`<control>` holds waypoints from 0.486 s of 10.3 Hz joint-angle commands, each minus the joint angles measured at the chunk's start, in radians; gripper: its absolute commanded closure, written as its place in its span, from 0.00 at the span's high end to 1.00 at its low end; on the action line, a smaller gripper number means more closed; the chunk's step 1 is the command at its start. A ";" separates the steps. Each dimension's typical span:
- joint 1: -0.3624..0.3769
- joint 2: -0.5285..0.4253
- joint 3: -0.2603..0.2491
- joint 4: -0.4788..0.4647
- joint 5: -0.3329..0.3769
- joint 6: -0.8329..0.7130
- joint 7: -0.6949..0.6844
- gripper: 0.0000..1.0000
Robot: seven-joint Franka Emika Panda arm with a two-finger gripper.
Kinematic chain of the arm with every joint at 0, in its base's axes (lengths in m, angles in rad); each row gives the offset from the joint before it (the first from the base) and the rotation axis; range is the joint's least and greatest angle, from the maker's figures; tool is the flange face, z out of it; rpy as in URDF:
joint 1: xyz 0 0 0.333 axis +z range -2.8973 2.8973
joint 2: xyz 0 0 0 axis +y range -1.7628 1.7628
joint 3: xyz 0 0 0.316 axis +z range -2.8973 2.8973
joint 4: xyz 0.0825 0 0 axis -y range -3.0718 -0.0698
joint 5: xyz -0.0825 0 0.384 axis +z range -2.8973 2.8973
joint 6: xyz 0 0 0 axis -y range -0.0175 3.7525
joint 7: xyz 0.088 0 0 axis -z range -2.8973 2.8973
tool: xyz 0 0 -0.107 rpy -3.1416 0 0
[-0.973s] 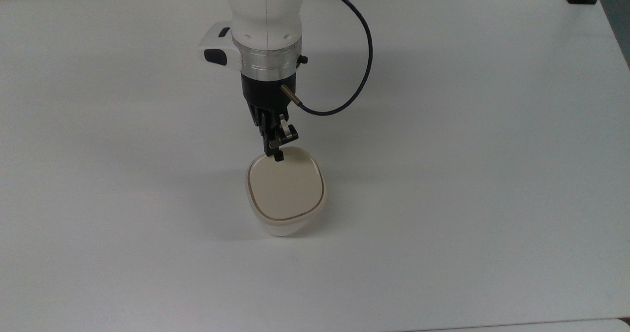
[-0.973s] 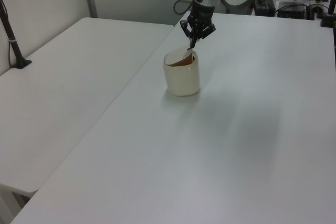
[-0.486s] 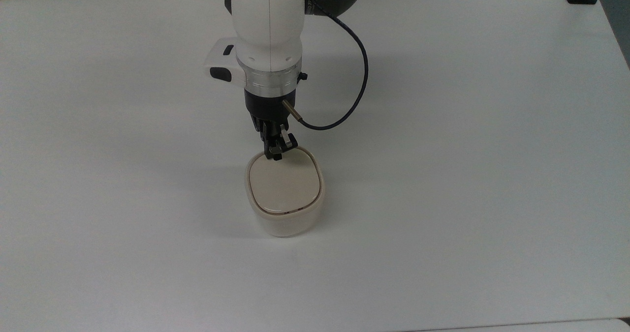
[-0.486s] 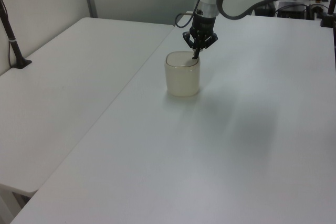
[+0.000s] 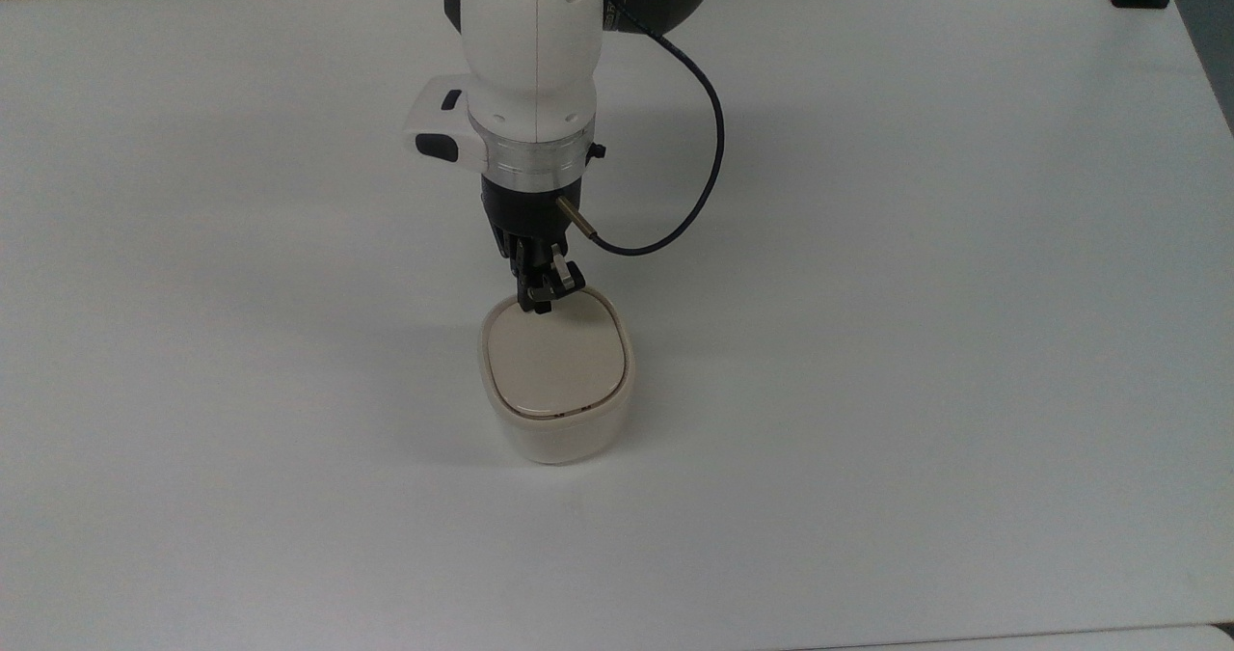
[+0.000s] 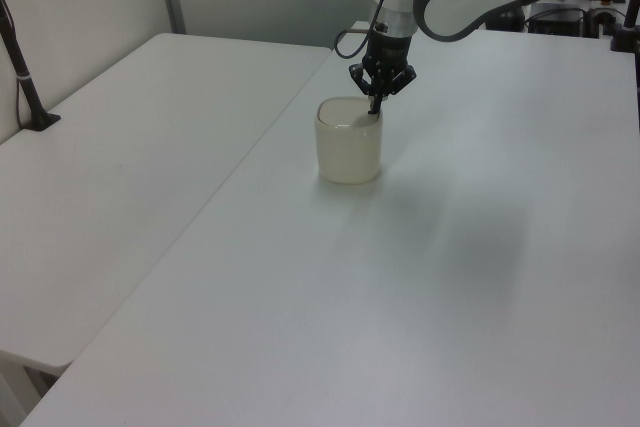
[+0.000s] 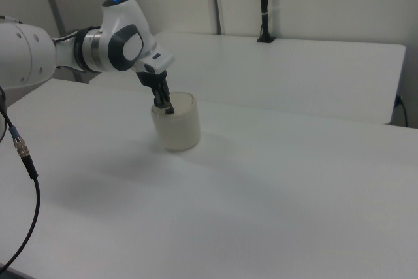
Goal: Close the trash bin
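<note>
Pincer [image 5: 536, 308]: fingers narrow, holding nothing, tip on lid [image 5: 554, 363].
Trash bin [image 5: 557, 431]: lid down.
Risk: off-centre pressing could tip bin.

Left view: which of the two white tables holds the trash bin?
The table on the left view's right, bearing the trash bin; the other table carries a black post.

The trash bin [image 5: 557, 410] is a small cream-white tub with rounded-square sides, standing upright near the middle of the white counter [image 5: 916, 294]. Its beige lid [image 5: 554, 359] lies flat and shut within the rim.
</note>
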 commanded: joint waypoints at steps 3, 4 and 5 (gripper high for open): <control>-0.010 -0.059 0.004 -0.008 -0.007 -0.011 -0.017 0.00; -0.010 -0.064 0.006 -0.004 -0.007 -0.017 -0.017 0.00; -0.012 -0.072 0.008 0.000 -0.007 -0.021 -0.017 0.00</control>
